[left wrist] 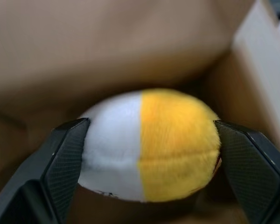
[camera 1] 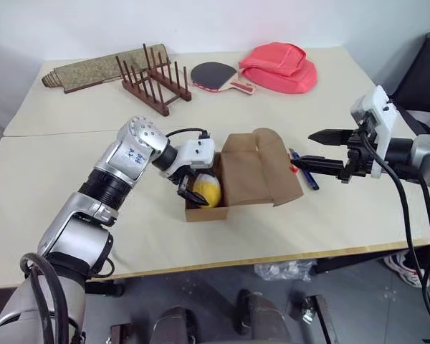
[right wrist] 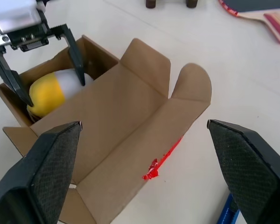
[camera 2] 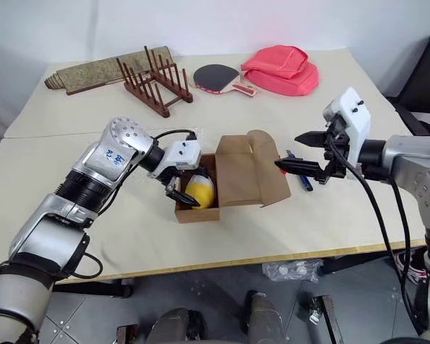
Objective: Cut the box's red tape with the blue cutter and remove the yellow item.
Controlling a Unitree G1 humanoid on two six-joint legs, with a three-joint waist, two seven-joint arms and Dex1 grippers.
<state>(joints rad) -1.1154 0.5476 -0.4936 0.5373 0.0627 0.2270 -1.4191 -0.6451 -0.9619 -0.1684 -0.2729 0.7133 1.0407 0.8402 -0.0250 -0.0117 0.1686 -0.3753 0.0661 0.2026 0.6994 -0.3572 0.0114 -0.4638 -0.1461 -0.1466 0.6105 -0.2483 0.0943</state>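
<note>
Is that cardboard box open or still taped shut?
Open: the box has its flaps folded back, and the yellow item shows inside.

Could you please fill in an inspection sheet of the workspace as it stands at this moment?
Surface: pale table, two tops butted together.
Job's things: box open, flaps folded back; yellow item, yellow and white, inside it; red tape torn at a flap's edge; blue cutter lying on the table beside the box.
Clutter: wooden rack, paddle, red bag, rolled mat at the far edge.
Grippers: left gripper reaches into the box, fingers open either side of the yellow item; right gripper open, empty, above the table.
Cables: black leads on both arms.
Surroundings: white wall; plastic wrap on the floor.
</note>
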